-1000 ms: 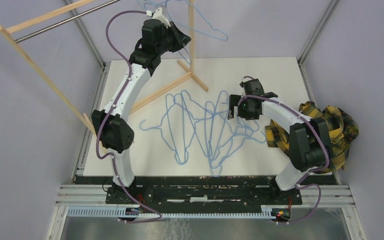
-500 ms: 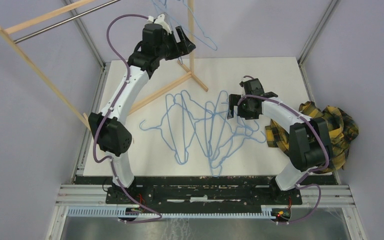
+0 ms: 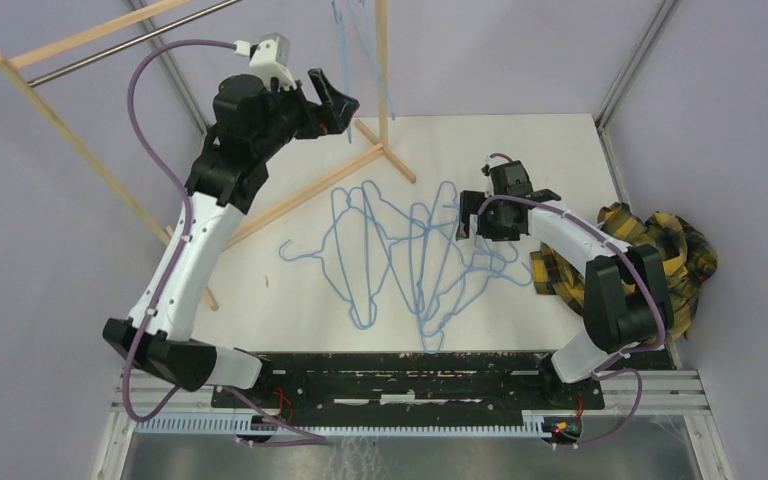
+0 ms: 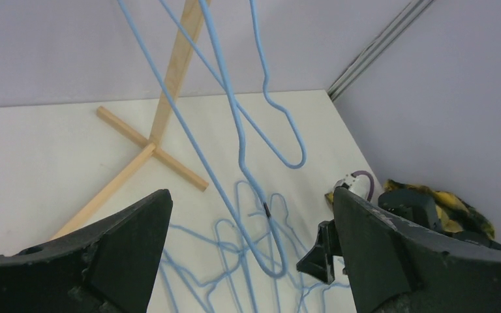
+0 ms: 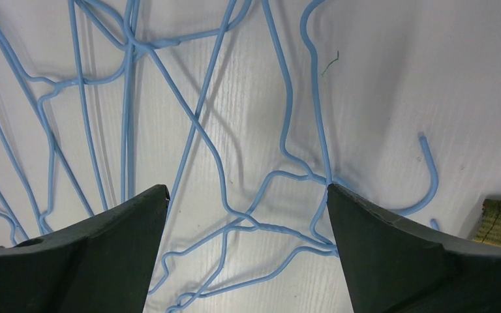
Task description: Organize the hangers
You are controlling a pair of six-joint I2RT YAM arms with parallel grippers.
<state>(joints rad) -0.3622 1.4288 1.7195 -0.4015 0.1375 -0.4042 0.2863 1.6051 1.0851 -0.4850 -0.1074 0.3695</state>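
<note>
- Since a second ago the left arm has swung out to the left, its elbow now low over the table's near-left edge, and the left gripper [image 3: 334,103] has drawn back to the left of the rack [image 3: 381,70] post.
- Over the same second the hanging hangers [image 3: 344,35] have turned from broadside to nearly edge-on, and now sit just left of the post at the far edge.
- Left gripper [image 4: 251,195]: its fingers stand wide apart, closed on nothing; the hanging hangers [image 4: 237,117] dangle in front of them, apart from both fingers.
- What the hanging hangers hang from lies above the frame, so I cannot tell.
- Right arm has hardly shifted; the right gripper [image 3: 468,220] hovers low over the right side of the pile.
- Right gripper [image 5: 246,189]: its fingers are spread apart, gripping nothing, with wires of the hangers [image 5: 199,130] on the table [image 5: 378,78] below them.
- Remaining hangers [image 3: 400,262] lie tangled and overlapping in the middle of the table [image 3: 560,150], hooks pointing various ways.
- At the table's right edge, just right of the pile, lies a crumpled plaid cloth [image 3: 665,250].
</note>
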